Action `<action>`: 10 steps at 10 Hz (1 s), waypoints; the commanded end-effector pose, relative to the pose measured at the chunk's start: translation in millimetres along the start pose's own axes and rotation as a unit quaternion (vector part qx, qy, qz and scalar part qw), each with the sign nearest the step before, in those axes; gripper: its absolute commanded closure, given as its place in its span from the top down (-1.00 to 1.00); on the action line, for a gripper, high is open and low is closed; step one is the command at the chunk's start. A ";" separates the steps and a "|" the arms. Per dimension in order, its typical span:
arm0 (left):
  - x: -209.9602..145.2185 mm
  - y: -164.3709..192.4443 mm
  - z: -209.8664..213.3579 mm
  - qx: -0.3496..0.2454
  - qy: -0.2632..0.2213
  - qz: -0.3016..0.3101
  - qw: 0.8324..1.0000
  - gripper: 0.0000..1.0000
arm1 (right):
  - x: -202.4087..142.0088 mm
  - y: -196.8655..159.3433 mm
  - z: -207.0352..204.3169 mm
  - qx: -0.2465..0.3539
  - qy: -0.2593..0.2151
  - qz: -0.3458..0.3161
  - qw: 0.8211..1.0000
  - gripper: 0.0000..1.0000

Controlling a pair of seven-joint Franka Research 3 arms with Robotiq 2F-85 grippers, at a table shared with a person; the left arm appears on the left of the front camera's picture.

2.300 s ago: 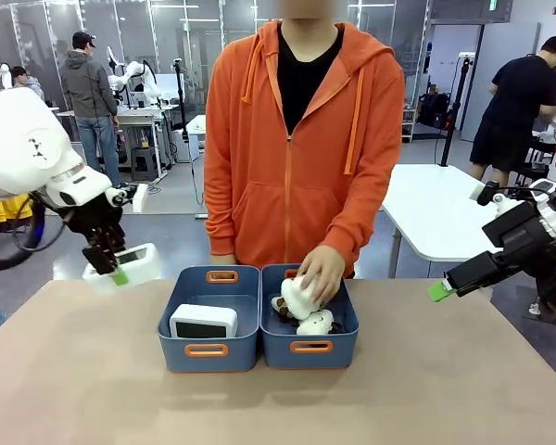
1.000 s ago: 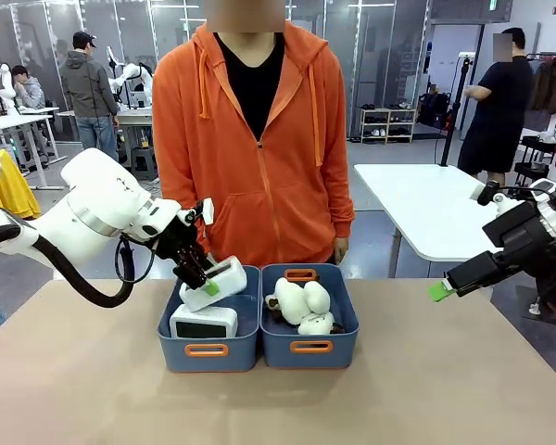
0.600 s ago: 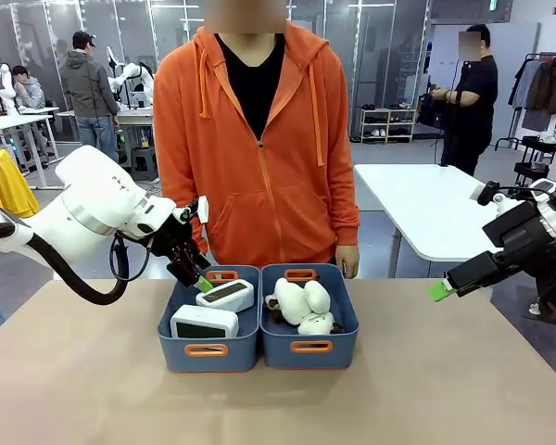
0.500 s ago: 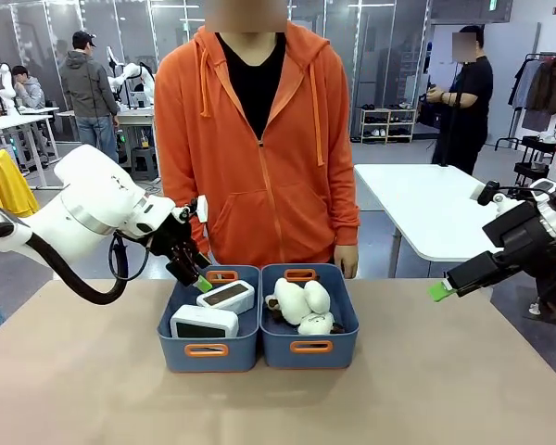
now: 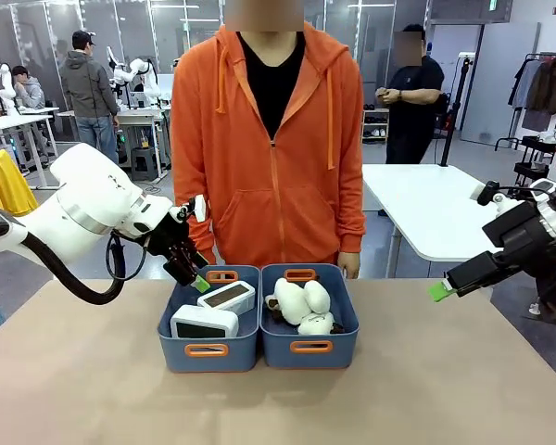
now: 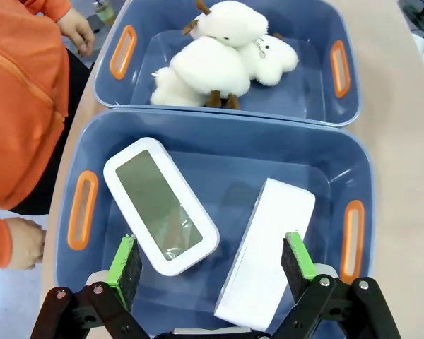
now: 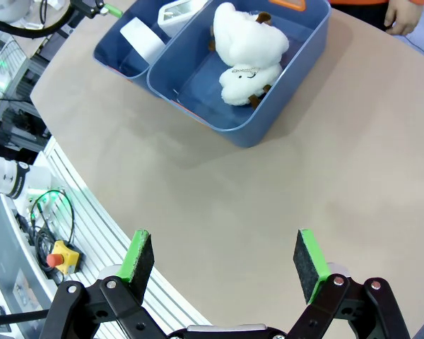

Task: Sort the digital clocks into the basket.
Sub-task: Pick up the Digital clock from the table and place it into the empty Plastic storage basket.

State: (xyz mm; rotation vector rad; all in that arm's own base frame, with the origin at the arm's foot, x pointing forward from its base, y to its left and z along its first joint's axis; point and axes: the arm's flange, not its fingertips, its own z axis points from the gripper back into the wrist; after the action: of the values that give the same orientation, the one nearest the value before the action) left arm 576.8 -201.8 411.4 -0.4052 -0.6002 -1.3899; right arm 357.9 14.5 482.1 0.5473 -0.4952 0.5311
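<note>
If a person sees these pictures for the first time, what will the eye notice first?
Probably the person in the orange hoodie at the far side of the table. Next, the two blue tubs in the middle: the basket holding both digital clocks, the other tub holding plush toys. The left gripper hangs open above the basket.

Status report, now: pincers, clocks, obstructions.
Left pincer open above blue plastic basket. Right pincer open, off to the side. Both white digital clocks inside. Nothing blocking.

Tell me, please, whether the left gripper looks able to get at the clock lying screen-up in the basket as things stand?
Probably yes. The left gripper hovers open right above the basket, and the screen-up clock lies uncovered below it, apart from the other clock. Nothing crosses the way.
</note>
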 end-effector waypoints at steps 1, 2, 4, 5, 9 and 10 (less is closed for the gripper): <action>0.4 3.0 -1.1 0.001 -0.001 0.001 1.000 1.00 | -1.0 0.7 -0.4 -0.006 0.004 0.000 1.000 1.00; 0.4 3.0 -1.1 0.001 -0.001 0.001 1.000 1.00 | -1.0 0.7 -0.4 -0.006 0.004 0.000 1.000 1.00; 0.4 3.0 -1.1 0.001 -0.001 0.001 1.000 1.00 | -1.0 0.7 -0.4 -0.006 0.004 0.000 1.000 1.00; 0.4 3.0 -1.1 0.001 -0.001 0.001 1.000 1.00 | -1.0 0.7 -0.4 -0.006 0.004 0.000 1.000 1.00; 26.7 -5.8 65.2 -0.055 0.079 0.068 0.993 1.00 | -1.0 0.7 -0.4 -0.006 0.004 0.000 1.000 1.00; 37.6 -15.5 103.4 -0.060 0.079 0.116 0.988 1.00 | -1.0 0.7 -0.4 -0.006 0.004 0.000 1.000 1.00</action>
State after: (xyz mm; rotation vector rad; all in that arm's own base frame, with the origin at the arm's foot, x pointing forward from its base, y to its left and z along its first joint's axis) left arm 556.6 -180.7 467.3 -0.3954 -0.4086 -1.2794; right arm 358.0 14.6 482.0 0.5470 -0.4948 0.5312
